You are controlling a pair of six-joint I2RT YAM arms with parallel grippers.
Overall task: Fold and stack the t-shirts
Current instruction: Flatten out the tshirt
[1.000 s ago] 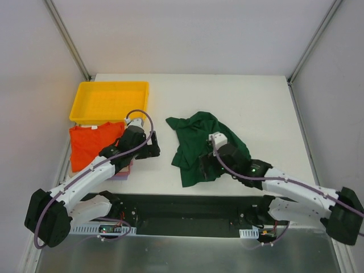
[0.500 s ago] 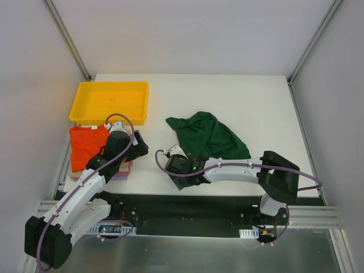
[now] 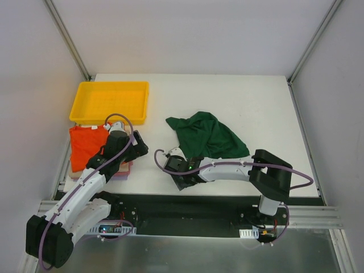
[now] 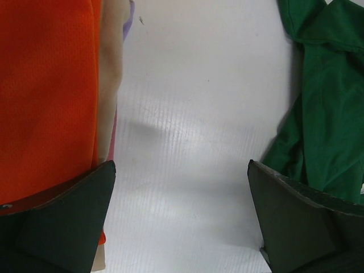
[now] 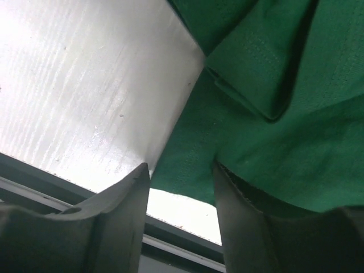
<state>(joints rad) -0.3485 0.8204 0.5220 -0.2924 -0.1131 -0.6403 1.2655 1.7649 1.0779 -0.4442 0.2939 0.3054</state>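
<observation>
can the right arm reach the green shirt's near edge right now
Probably yes: the right gripper is open right at the green shirt, its near hem showing between the fingers, and nothing else blocks it.

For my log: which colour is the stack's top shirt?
Orange; the shirt shows best in left wrist view.

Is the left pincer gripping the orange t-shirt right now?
No, the left pincer is open over the bare white table, and the bright orange cloth t-shirt lies beside one finger, not between them.

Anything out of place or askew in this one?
Only the green t-shirt: it lies crumpled and unfolded on the table, one corner trailing to the near edge by the right claw.
</observation>
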